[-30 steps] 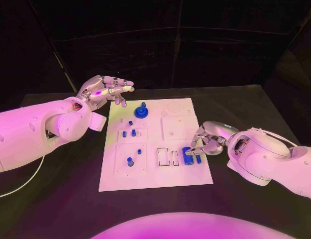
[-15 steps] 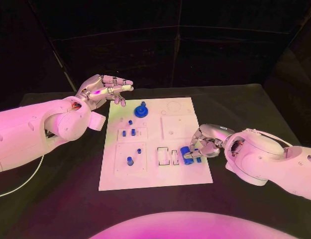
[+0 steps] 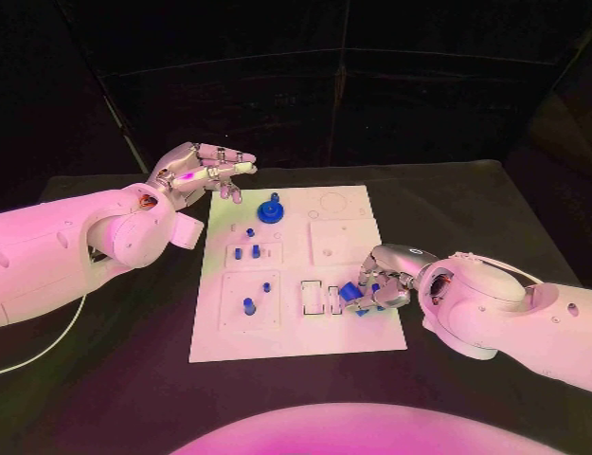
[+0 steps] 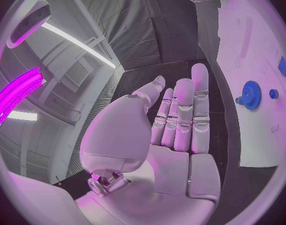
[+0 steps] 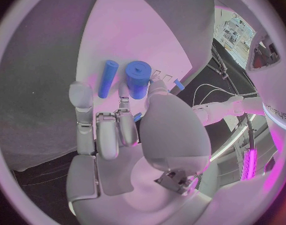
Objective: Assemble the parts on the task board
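Your right hand (image 3: 382, 281) is over the flat white task board (image 3: 296, 341), fingers curled at two blue cylinder parts: a thick one (image 5: 137, 79) at its fingertips and a thin one (image 5: 107, 78) beside it. You cannot tell if it grips any. Your left hand (image 3: 200, 171) hovers empty, fingers apart, with a blue gear part (image 3: 270, 212) near it.

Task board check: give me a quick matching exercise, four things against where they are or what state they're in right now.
Things:
1. left hand
2. right hand
3. blue gear
4. task board

Places or states:
A. stands near the board's far edge
B. white plate lying in the middle of the black table
C. raised off the board's far left corner, holding nothing
D. at the blue cylinders on the board's near right part

Pairs: 1-C, 2-D, 3-A, 4-B
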